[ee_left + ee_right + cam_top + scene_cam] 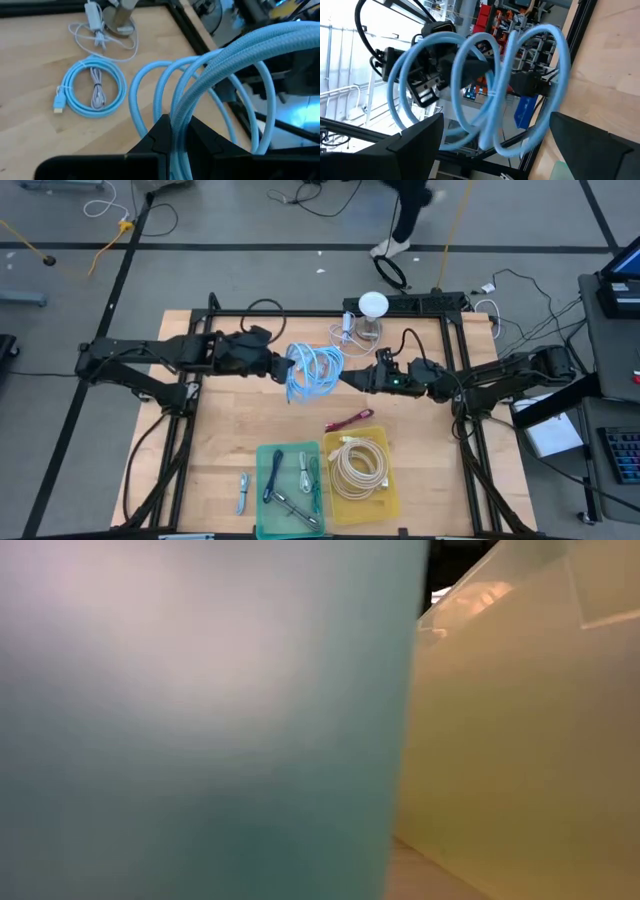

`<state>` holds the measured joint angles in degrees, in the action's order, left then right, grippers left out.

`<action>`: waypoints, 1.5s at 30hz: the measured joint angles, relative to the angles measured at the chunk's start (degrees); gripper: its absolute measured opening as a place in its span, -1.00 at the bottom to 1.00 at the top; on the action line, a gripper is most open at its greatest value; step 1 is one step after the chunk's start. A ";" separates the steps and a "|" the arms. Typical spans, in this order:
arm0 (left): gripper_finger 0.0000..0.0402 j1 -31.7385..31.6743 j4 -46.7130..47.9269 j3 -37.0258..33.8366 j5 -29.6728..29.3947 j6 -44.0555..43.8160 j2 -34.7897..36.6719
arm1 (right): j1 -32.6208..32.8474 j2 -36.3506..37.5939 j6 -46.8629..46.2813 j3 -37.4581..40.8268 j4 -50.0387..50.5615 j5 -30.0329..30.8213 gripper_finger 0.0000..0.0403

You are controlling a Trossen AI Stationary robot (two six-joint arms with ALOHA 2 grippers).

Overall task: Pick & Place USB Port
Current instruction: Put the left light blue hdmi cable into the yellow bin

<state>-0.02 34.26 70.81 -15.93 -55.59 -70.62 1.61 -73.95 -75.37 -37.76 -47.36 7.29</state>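
A light blue coiled cable [318,365] hangs in the air over the middle of the table. My left gripper [278,367] is shut on its left side; the coil also shows in the left wrist view [225,60]. My right gripper [352,378] is open at the coil's right side. In the right wrist view its two fingers stand wide apart, with the coil's loops [485,90] in front of and between them. I cannot tell whether they touch. A second light blue coil [92,90] lies flat on the wood below. My left gripper pinches several strands of the coil [181,117] together between its two fingers, at the coil's left side. The fingers come slanting down from the table's left and lie across the strands. The coil is lifted clear of the table, its loops standing upright beyond the fingertips.
A white cable [350,330] and a white round-topped stand [373,305] sit at the far middle. A red cable [350,420] lies in front. At the near edge stand a teal bin [290,480] and a yellow bin [365,470] holding a cream cable; their walls fill the low view.
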 joint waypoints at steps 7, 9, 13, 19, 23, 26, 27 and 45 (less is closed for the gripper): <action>-0.84 0.10 1.52 0.00 -0.89 0.04 1.63 | 0.00 0.00 0.52 0.00 0.43 0.05 0.77; -0.84 0.12 2.12 0.00 -1.02 0.04 2.05 | 0.00 0.00 0.61 0.00 0.11 0.07 0.77; -0.84 0.12 1.57 0.00 -1.13 0.47 2.09 | 0.00 0.00 0.63 0.00 0.12 0.11 0.77; -0.84 0.10 -1.07 0.00 -1.05 1.45 1.67 | 0.00 0.00 0.68 0.00 0.07 0.45 0.77; -0.84 0.10 -2.22 0.00 -0.30 1.73 1.21 | 0.00 0.00 0.78 0.00 -0.39 1.66 0.77; -0.84 0.10 -1.93 -0.07 0.58 1.71 0.22 | -0.02 0.00 0.85 0.00 -1.63 1.69 0.77; -0.84 0.10 -1.87 -0.11 0.81 1.76 0.06 | -0.02 0.00 0.85 0.00 -1.79 1.69 0.77; -0.84 -1.66 -1.94 -0.02 7.58 -0.54 -7.16 | 0.00 0.00 0.55 0.04 -4.97 1.60 0.77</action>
<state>-1.68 32.32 70.78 -8.35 -56.14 -77.78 1.61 -73.95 -74.83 -37.71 -52.33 8.88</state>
